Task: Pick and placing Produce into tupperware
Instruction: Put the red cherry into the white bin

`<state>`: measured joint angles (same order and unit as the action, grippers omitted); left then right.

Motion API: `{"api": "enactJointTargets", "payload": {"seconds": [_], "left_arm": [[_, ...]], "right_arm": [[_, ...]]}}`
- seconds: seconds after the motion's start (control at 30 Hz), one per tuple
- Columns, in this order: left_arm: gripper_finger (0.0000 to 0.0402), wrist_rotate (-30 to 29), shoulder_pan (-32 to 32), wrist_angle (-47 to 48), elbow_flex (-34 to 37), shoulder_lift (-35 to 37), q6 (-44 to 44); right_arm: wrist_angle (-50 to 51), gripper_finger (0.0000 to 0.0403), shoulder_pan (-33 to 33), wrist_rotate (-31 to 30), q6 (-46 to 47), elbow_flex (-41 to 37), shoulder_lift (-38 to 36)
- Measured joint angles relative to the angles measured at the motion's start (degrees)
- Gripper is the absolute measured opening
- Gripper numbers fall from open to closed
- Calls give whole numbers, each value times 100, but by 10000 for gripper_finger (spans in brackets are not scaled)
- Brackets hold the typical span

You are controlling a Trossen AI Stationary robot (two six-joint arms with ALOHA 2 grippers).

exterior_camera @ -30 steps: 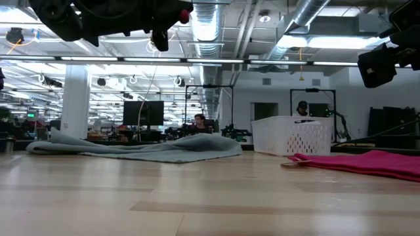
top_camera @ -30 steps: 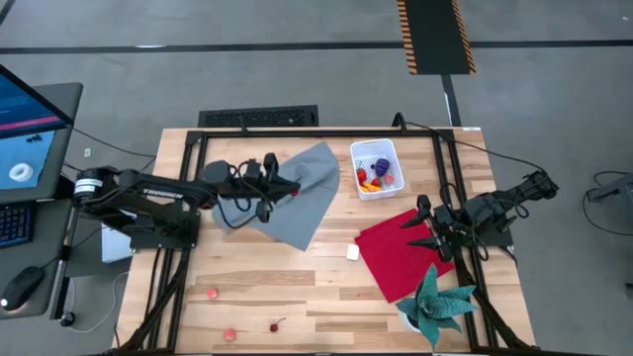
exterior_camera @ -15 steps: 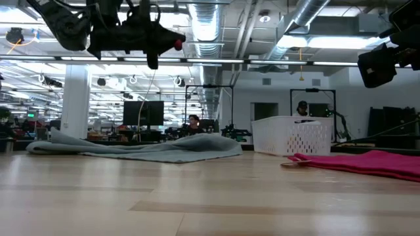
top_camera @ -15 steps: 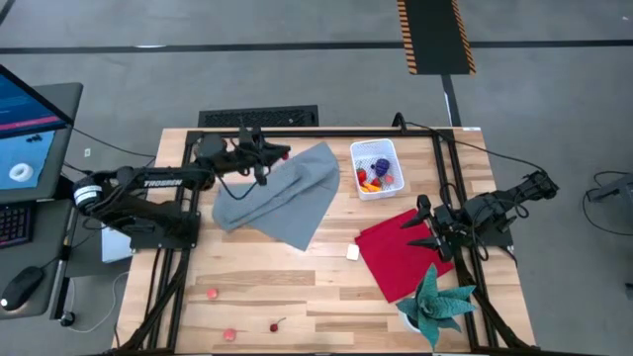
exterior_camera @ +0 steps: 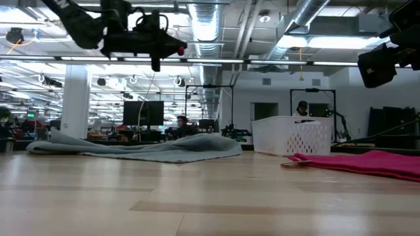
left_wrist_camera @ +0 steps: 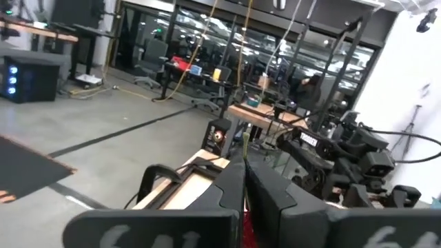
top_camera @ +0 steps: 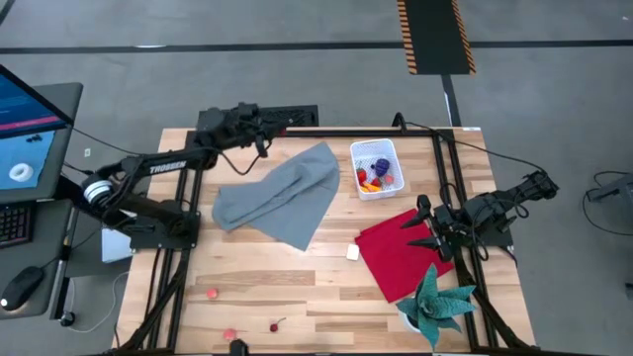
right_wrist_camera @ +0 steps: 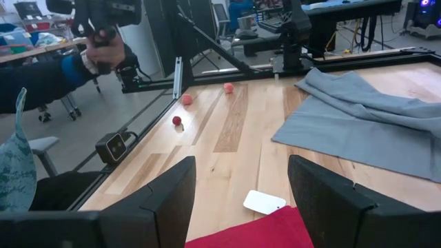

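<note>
My left gripper [top_camera: 282, 123] hangs high over the table's far edge, beyond the grey cloth [top_camera: 282, 193], and is shut on a small red piece of produce [exterior_camera: 182, 48]. The white tupperware [top_camera: 377, 168] stands at the far right on the bare wood. It holds a purple grape bunch with red and yellow pieces. Two pink berries [top_camera: 212, 293] and a cherry [top_camera: 275, 325] lie loose near the front left edge. My right gripper [top_camera: 427, 225] waits open above the red cloth [top_camera: 401, 257], with nothing between its fingers. My left gripper pinches the red piece [left_wrist_camera: 247, 222] between its two fingers. A thin green stem [left_wrist_camera: 244, 148] sticks out past the fingertips. The fingers lie about level, pointing toward the table's right. The piece is lifted clear, high above the table.
A small flat white piece [top_camera: 352, 253] lies beside the red cloth's left edge. A teal plant-like toy [top_camera: 435, 302] sits at the front right. A black frame runs round the table's edges. The loose berries [right_wrist_camera: 186, 99] also show in the right wrist view.
My left gripper has swung from above the grey cloth toward the table's far edge, staying shut on the red piece and keeping it high. The cloth and the tupperware have not moved.
</note>
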<state>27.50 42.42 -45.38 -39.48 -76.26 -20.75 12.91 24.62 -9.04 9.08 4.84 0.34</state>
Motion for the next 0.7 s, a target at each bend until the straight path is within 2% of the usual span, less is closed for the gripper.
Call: {"api": "enactJointTargets", "payload": {"seconds": [0.23, 0.5, 0.7], "left_arm": [[0, 378, -24, 222, -1249, -1124, -118], [0, 728, -344, 421, -2620, -2364, -258], [0, 950, -575, 1724, -3632, -3020, 152]], "right_arm": [[0, 254, -2, 0, 0, 0, 0], [0, 254, -1, -1, 0, 0, 0], [0, 254, -2, 0, 0, 0, 0]]}}
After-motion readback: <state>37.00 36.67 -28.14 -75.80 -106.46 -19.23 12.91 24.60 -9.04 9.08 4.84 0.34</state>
